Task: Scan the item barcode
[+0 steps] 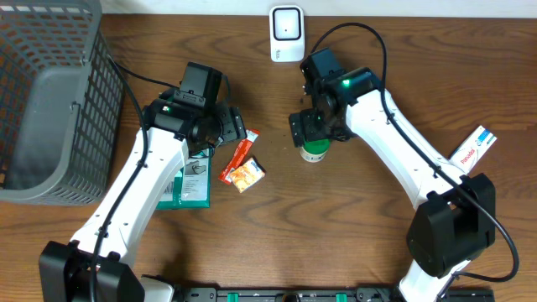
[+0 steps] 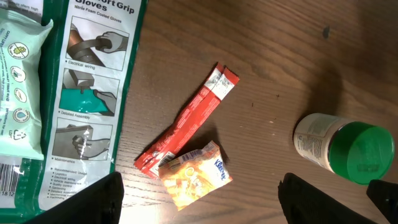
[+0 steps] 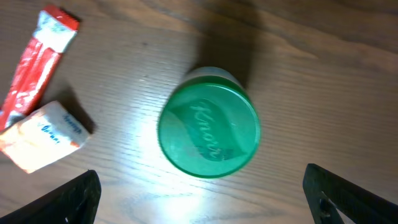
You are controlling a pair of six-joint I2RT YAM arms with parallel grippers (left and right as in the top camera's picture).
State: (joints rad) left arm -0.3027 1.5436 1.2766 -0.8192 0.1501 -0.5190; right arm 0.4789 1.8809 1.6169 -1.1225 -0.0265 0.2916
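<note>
Both of my pincers are spread wide and hold nothing. My right pincer [image 3: 208,196] hovers straight above the green-lidded jar [image 3: 208,121]. Its fingers [image 3: 74,199] show only at the lower corners of the wrist view, clear of the lid on either side. The jar stands upright on the desk [image 1: 336,243], near the middle of the overhead frame, with "Knorr" embossed on its lid. I cannot see any barcode on it from here. The white scanner [image 1: 286,33] sits at the top centre of the overhead frame, above the jar and apart from it.

My left pincer [image 2: 202,202] hangs left of centre over a red sachet [image 2: 186,121] that lies slanted on the wood. An orange tissue pack [image 2: 194,175] touches the sachet's lower end. Left of these lies a green pack of gloves [image 2: 87,93], and a pale pack of wipes [image 2: 18,81] lies on top of it at the left edge of the wrist view. A grey basket [image 1: 50,109] fills the upper left of the overhead frame, and a small white box [image 1: 474,147] lies at the right.
</note>
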